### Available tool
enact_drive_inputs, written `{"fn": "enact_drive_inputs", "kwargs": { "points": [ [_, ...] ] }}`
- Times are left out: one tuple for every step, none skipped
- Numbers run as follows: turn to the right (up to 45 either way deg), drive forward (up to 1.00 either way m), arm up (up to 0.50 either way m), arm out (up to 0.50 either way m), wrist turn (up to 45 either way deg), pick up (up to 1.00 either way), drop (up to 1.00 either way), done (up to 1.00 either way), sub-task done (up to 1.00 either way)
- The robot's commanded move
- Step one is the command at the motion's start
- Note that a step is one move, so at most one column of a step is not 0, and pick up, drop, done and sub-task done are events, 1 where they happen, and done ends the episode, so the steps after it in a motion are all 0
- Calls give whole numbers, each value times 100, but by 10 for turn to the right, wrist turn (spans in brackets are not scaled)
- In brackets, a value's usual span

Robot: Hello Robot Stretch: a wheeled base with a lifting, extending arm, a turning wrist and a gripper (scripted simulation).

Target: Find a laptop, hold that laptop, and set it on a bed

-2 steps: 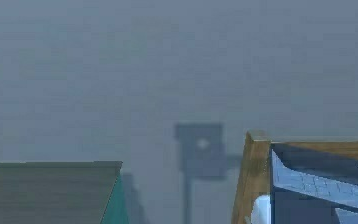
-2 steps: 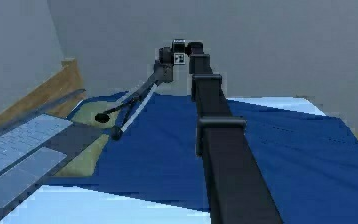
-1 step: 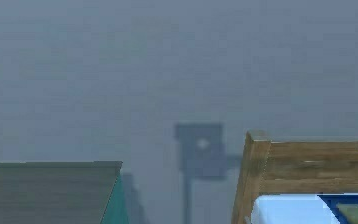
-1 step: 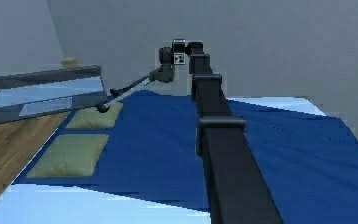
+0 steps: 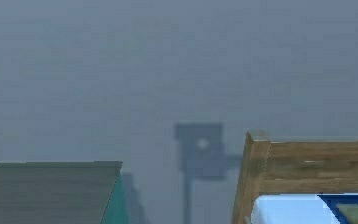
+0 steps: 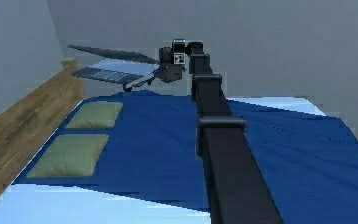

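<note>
The dark arm (image 6: 222, 140) rises from six o'clock of the arm side view toward twelve. At its far end the gripper (image 6: 142, 80) holds the laptop (image 6: 105, 73), which hangs with its lid raised at about ten o'clock, clear of the blue bed (image 6: 287, 150) below. Two olive pillows (image 6: 95, 115) lie at nine o'clock beside the wooden headboard (image 6: 32, 120). In the forward view, the headboard's end stands at four o'clock and a grey-topped cabinet (image 5: 52, 190) with a teal side at seven o'clock, against a grey wall (image 5: 107, 70).
</note>
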Motion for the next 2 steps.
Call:
{"fn": "enact_drive_inputs", "kwargs": {
  "points": [
    [0,0,0,0,330,0,0,0,0],
    [0,0,-26,0,0,0,0,0,0]
  ]
}}
